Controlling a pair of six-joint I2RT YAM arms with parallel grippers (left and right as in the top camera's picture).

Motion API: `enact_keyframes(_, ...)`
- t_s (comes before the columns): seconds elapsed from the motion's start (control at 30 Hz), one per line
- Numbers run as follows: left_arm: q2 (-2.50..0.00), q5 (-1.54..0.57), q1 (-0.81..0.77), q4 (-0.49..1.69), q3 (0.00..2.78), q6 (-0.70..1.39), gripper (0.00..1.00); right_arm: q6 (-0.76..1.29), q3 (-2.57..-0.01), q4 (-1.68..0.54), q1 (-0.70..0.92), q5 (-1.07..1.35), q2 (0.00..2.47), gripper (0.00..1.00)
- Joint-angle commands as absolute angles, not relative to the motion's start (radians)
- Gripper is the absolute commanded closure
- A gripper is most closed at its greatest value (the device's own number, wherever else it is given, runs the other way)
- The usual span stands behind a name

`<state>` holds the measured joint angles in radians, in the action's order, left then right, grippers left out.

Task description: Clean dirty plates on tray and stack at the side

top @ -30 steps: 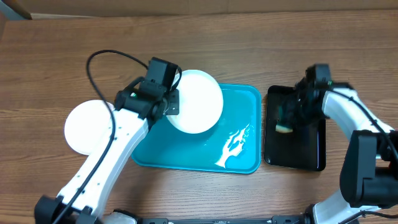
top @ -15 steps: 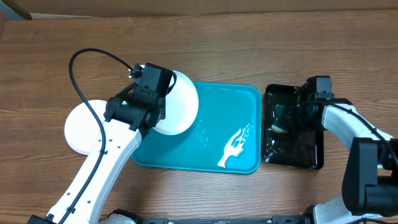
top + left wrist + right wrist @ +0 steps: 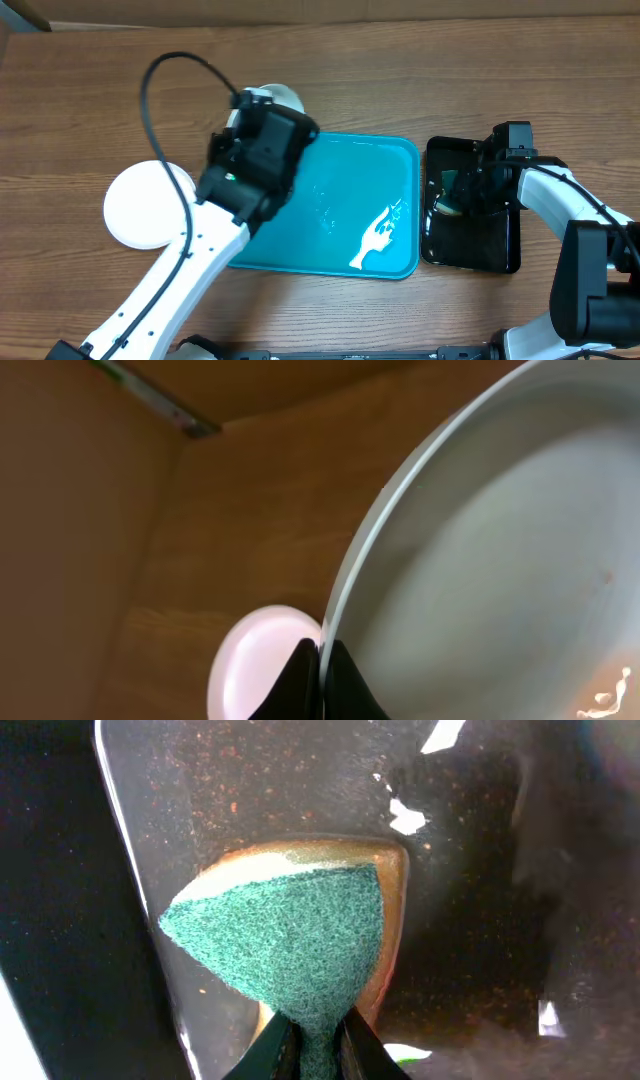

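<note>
- Overhead: the large turquoise-blue rectangular plastic tray (image 3: 345,180) lies mid-table, with a white foamy streak (image 3: 378,232) near its right rim. The left arm (image 3: 250,165) hangs over the tray's upper-left corner and hides all but an edge of a round white shallow plate (image 3: 278,97). A second white plate (image 3: 135,205) lies flat on the wooden table (image 3: 400,80), left of the tray. A smaller black rectangular tray (image 3: 490,250) sits just right of the turquoise tray, under the right arm (image 3: 550,190).
- Left wrist: the left gripper (image 3: 322,663) is clamped on the tilted plate's rim.
- Right wrist: the right gripper (image 3: 315,1040) pinches a green scouring sponge (image 3: 290,940) with a yellow backing over the wet black tray.
</note>
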<state>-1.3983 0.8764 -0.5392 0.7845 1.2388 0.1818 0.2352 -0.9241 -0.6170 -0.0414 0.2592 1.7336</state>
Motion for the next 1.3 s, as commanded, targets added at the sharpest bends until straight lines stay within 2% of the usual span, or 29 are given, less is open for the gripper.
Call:
enact_keyframes(0.0,-1.369,1.024,-0.597,0.744,1.258,0.073,0.96,0.235,-0.916,-0.638,-0.037,0.248,1.768,0.86)
enact_keyframes(0.4,-1.369,1.024,-0.625,0.736,1.258,0.059,0.96,0.235,-0.916,-0.639,-0.037,0.248,1.768,0.86)
enact_keyframes(0.57,-1.369,0.955,-0.625,0.738,1.258,0.087,0.96,0.235,-0.916,-0.638,-0.037,0.248,1.768,0.86)
enact_keyframes(0.7,-1.369,0.791,-0.615,0.769,1.258,0.166,0.96,0.236,-0.916,-0.641,-0.037,0.249,1.768,0.96)
enact_keyframes(0.83,-1.374,0.493,-0.584,0.813,1.253,0.258,0.96,0.201,-0.921,-0.652,-0.037,0.319,1.765,0.96)
enact_keyframes(0.93,-1.388,0.345,-0.559,0.807,1.223,0.278,0.96,0.200,-0.967,-0.704,-0.037,0.367,1.752,0.96)
enact_keyframes(1.13,-1.476,0.306,-0.548,0.786,1.174,0.311,0.96,0.151,-1.132,-0.860,-0.019,0.414,1.663,0.96)
enact_keyframes(1.27,-1.563,0.247,-0.548,0.751,1.173,0.318,0.96,0.136,-1.173,-0.894,0.048,0.425,1.605,0.96)
